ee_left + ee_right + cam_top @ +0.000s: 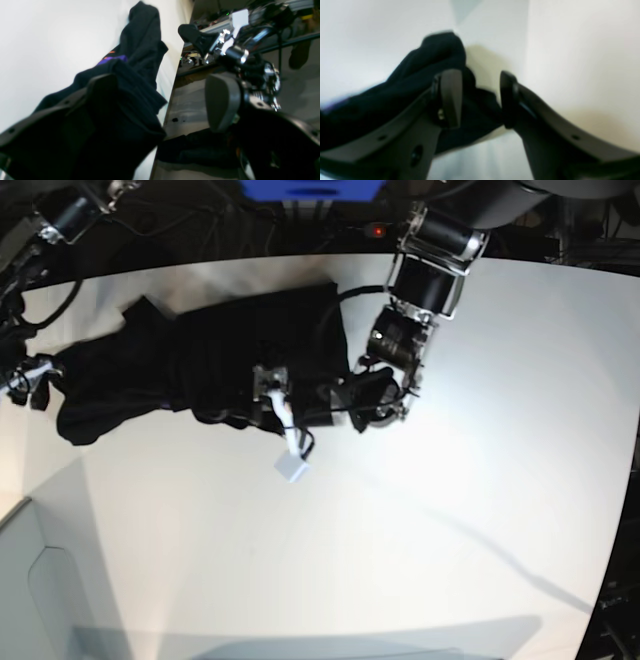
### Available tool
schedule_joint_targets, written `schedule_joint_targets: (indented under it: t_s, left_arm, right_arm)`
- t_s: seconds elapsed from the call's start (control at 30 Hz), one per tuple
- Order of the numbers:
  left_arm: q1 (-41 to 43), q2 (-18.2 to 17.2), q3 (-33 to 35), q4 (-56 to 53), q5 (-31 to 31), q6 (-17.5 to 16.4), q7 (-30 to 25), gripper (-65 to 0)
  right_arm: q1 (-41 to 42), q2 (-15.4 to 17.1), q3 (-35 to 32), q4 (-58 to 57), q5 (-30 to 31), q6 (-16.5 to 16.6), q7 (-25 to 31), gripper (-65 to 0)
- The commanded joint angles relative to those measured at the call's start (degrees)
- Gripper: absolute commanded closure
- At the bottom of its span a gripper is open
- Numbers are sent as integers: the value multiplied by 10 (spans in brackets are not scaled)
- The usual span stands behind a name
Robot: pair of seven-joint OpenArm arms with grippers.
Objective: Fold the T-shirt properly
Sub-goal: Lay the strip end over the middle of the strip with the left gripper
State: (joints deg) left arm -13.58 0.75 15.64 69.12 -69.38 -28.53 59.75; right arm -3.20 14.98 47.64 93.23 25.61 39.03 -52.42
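The T-shirt lies bunched and wrinkled across the far part of the white table, stretched from the table's edge on the base view's left toward the middle.

The left claw — on the arm that reaches in from the top of the base view, on its right side — is held well above the table, its fingers spread wide. In the left wrist view one finger shows in front of the black cloth, while the other finger stands clear beyond the table's edge with nothing against it. So the jaws are wide apart and not pinching the fabric; the cloth lies beyond the fingers.

The right claw is at the shirt's end on the base view's left, near the table edge. In the right wrist view its jaws stand partly apart, and a rounded hump of the T-shirt rises just behind the one finger and runs on behind the gap — the picture is blurred, and whether any cloth sits between the pads cannot be told.

A small white tag-like block hangs from the left claw.
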Motion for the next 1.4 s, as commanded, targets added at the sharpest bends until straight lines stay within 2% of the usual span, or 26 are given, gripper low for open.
schedule_joint_targets:
  t_s: [0.0,0.2,0.37,0.5,0.57,0.9,1.1,1.17,1.27,1.37]
  left_arm:
    - [-3,-2,-1,14,-14,-4,-2,-524]
    - [21,-31,-2,40,-13,-4,-7,-524]
    - [30,-41,-3,41,-13,-4,-7,-524]
    - [37,-41,-3,41,-13,-4,-7,-524]
    - [37,-41,-3,41,-12,-4,-7,-524]
    - [38,-41,-2,40,-9,-4,-7,-524]
    - [38,-42,-2,40,-9,-4,-7,-524]
    - [38,-48,-2,40,-9,-4,-8,-524]
    - [38,-53,-2,40,-9,-4,-8,-524]
    - [38,-53,-2,36,-9,-4,-8,-524]
  right_arm:
    - [3,20,-5,-2,7,10,10,-293]
    - [10,67,-12,-79,7,10,-5,-448]
    - [52,88,-9,-199,37,10,-77,-458]
    - [76,115,-13,-295,79,10,-114,-460]
    - [88,124,-12,-316,80,10,-124,-461]
    - [109,125,-6,-317,82,10,-155,-472]
    - [123,122,23,-320,85,10,-165,-599]
    - [123,122,23,-321,103,10,-165,-619]
    - [119,122,23,-321,154,10,-188,-626]
    - [119,117,23,-321,176,10,-203,-627]
